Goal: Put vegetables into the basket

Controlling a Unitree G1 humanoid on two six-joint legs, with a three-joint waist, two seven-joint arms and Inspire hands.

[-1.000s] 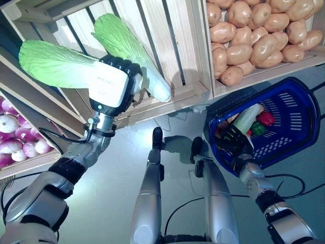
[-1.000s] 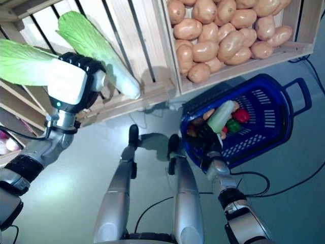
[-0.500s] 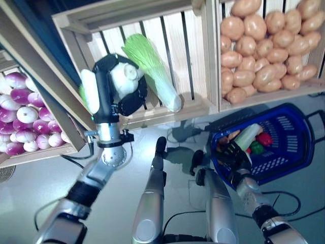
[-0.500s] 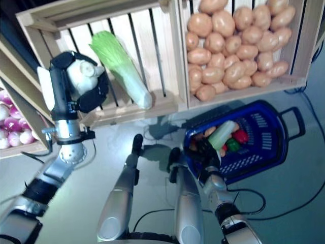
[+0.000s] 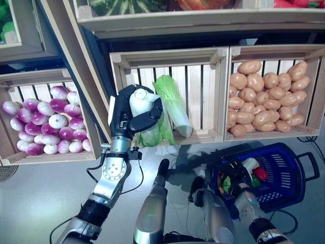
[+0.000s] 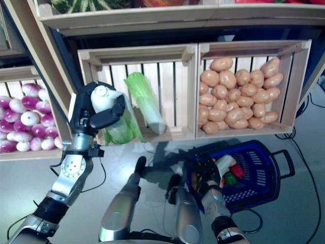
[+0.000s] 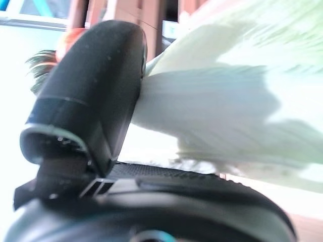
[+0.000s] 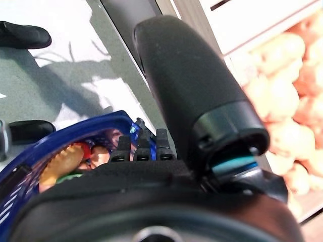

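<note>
My left hand is raised in front of the middle wooden crate and is shut on a napa cabbage. Its white stem points up and its green leaves hang below the hand. The left wrist view shows the pale cabbage pressed against the thumb. A second napa cabbage leans inside that crate. Low on the right, my right hand is open above the left end of the blue basket, which holds a pale long vegetable and red and green ones. The basket rim also shows in the right wrist view.
A crate of potatoes stands right of the cabbage crate, just above the basket. Purple-and-white onions fill a crate on the left. More produce sits on the shelf above. Grey floor lies below the crates.
The camera has tilted up, bringing the upper shelf into view. My left hand has turned the cabbage so that its stem points up and its leaves hang down. The right hand has risen above the basket.
</note>
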